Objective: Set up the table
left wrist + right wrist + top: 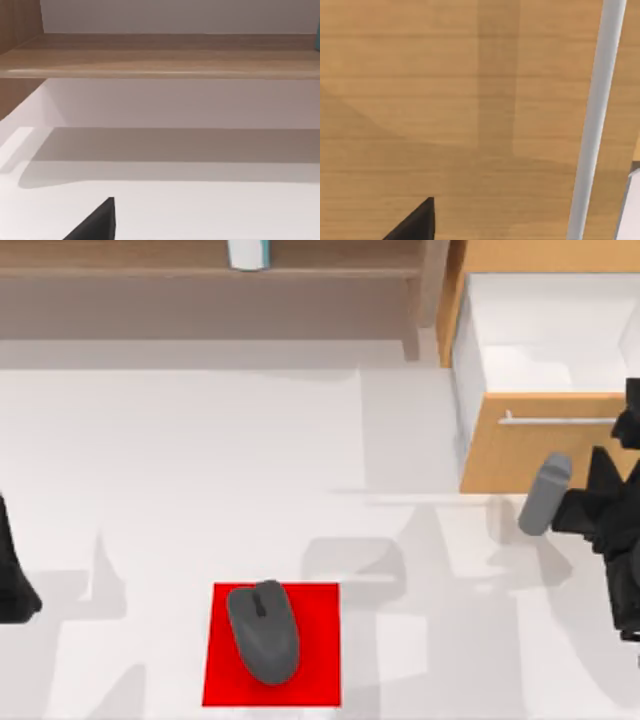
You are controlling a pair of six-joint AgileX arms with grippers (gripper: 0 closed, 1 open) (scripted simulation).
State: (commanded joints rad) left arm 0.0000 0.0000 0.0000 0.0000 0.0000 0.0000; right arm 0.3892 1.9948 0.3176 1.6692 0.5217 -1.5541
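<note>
Top view is showing the white bench (180, 470) spreading across nearly the whole frame. A red mat (325, 680) is lying near its front edge, and a grey mouse (264, 630) is sitting on that mat, tilted a little.

At the right, a light-brown drawer cabinet (500, 455) is standing with its drawer pulled open — the white interior (550, 335) is showing, and a pale bar handle (555, 420) is running across the wooden front. My right arm is reaching in from the right edge, and its gripper (585, 505) is hovering just in front of that drawer face, beside a grey cylinder (545, 495); whether the fingers are spread or closed I cannot tell. Right wrist view is looking straight at the wood grain and the handle (595, 120).

My left arm (12, 570) is sitting parked at the left edge. A wooden shelf (150, 265) is running along the back — left wrist view is facing it (160, 55).
</note>
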